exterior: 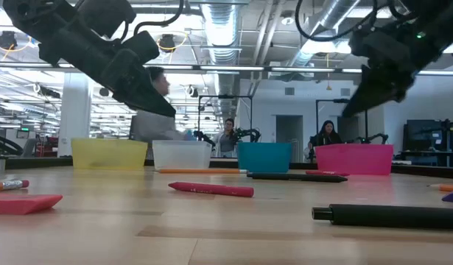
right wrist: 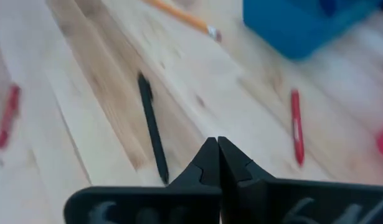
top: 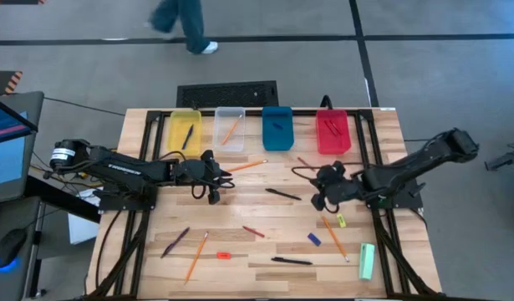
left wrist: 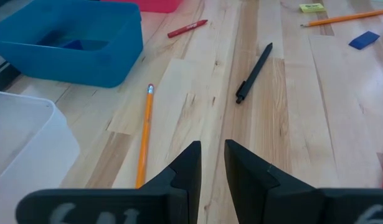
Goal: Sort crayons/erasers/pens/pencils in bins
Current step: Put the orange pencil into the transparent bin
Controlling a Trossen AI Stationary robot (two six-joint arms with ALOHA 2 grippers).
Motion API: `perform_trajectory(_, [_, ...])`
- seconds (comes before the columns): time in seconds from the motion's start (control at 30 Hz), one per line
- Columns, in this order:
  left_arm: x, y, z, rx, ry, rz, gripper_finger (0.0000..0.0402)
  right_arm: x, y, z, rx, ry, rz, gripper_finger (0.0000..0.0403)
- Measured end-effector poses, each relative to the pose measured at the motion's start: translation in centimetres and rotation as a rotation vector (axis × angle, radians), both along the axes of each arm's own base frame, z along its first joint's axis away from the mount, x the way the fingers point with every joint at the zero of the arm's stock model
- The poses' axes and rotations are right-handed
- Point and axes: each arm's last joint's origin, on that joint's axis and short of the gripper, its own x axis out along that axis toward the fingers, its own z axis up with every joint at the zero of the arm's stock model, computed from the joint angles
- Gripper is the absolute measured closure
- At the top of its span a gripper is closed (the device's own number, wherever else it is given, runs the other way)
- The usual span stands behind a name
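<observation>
The left gripper (top: pixel 215 194) is hovering just in front of the clear bin (top: pixel 229 128), fingers slightly parted, grasping nothing; an orange pencil (top: pixel 246 165) is lying beside it. The right gripper (top: pixel 317 201) is hanging clenched and empty, well right of that bin; a black pen (top: pixel 283 194) is lying between both grippers.

A robotics lab in an open industrial hall: exposed silver ducts (exterior: pixel 222 29) and pipes run along the ceiling at upper centre of the low view, people (exterior: pixel 325 136) sit at further robot stations at mid-frame, and a monitor (top: pixel 6 146) stands at the high view's left edge.
</observation>
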Motion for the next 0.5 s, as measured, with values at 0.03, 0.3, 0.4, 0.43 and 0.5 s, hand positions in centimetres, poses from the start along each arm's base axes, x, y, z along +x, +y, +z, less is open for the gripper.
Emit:
perform_trajectory(0.03, [0.0, 0.0, 0.0, 0.0, 0.0, 0.0, 0.034, 0.0, 0.3, 0.0, 0.006, 0.03, -0.008, 0.0401])
perform_trajectory(0.3, [0.0, 0.6, 0.0, -0.017, -0.001, 0.01, 0.034, 1.6, 3.1, 0.5, 0.017, 0.145, 0.048, 0.0398])
perform_trajectory(0.4, [-0.1, 1.2, 0.0, -0.01, 0.003, 0.02, 0.0348, 2.0, 3.7, 0.3, 0.006, 0.164, 0.064, 0.0395])
perform_trajectory(0.43, [-0.1, 1.5, 0.0, -0.01, 0.004, 0.019, 0.0355, 2.2, 3.8, 0.1, -0.001, 0.163, 0.067, 0.0396])
perform_trajectory(0.5, [-0.1, 2.1, -0.1, -0.022, 0.005, 0.018, 0.0375, 2.7, 3.9, -0.1, -0.013, 0.158, 0.074, 0.0398])
